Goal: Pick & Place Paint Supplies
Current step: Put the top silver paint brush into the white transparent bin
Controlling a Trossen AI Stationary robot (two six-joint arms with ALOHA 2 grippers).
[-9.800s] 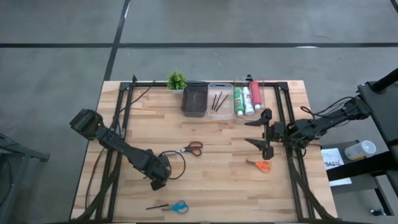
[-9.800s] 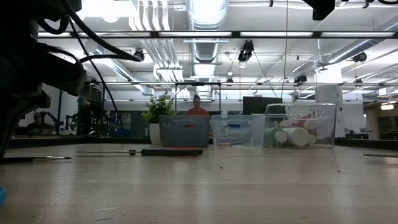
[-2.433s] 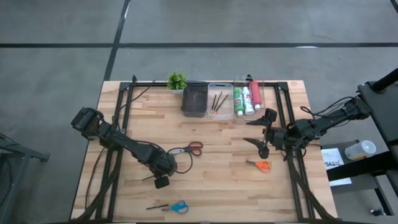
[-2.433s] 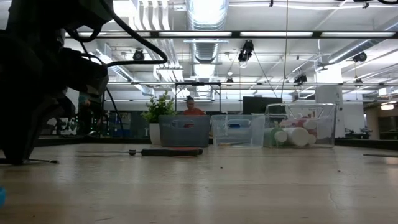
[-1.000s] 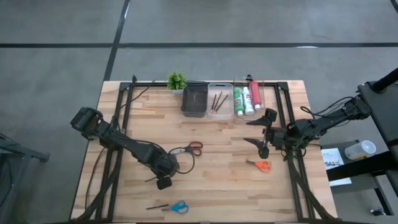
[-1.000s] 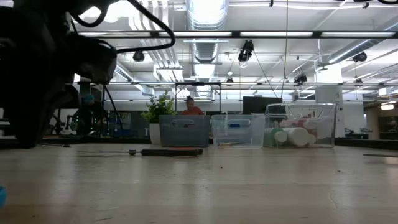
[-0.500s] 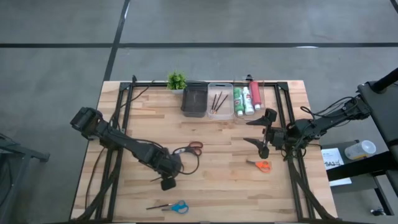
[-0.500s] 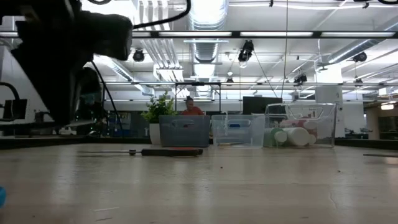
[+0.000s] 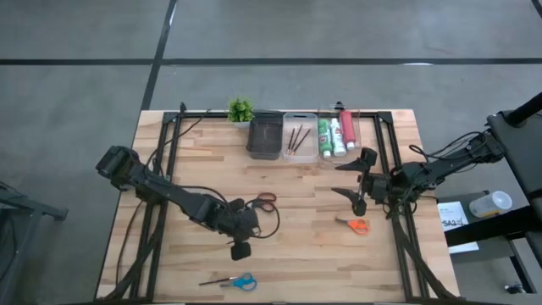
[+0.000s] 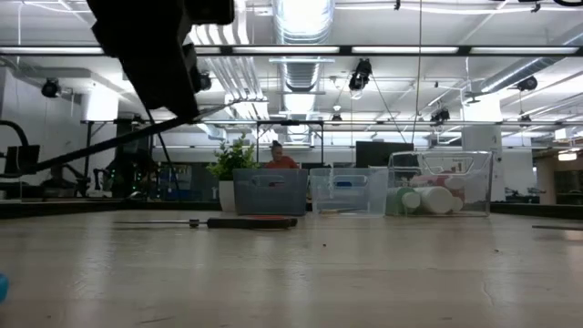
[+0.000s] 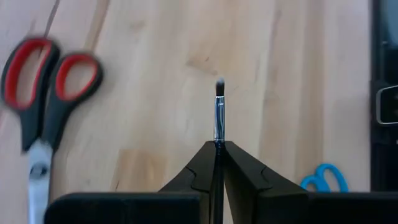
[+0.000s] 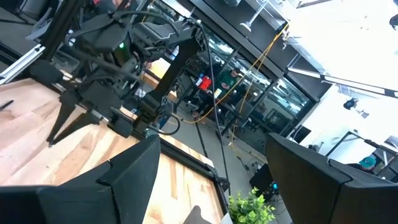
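Thin dark-handled paintbrush (image 11: 218, 112) with a silver ferrule is sitting pinched between the closed fingers of the left gripper (image 11: 217, 163), raised over the wooden table (image 9: 296, 246) beside the red-handled scissors (image 11: 40, 106); the right gripper (image 9: 354, 181) is hanging wide open and empty above the orange-handled scissors (image 9: 356, 224)

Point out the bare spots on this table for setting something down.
Bare wood lies between the blue-handled scissors and orange-handled scissors, and along the wooden table's front right. The back edge is crowded: dark grey bin, clear bins, small green plant.
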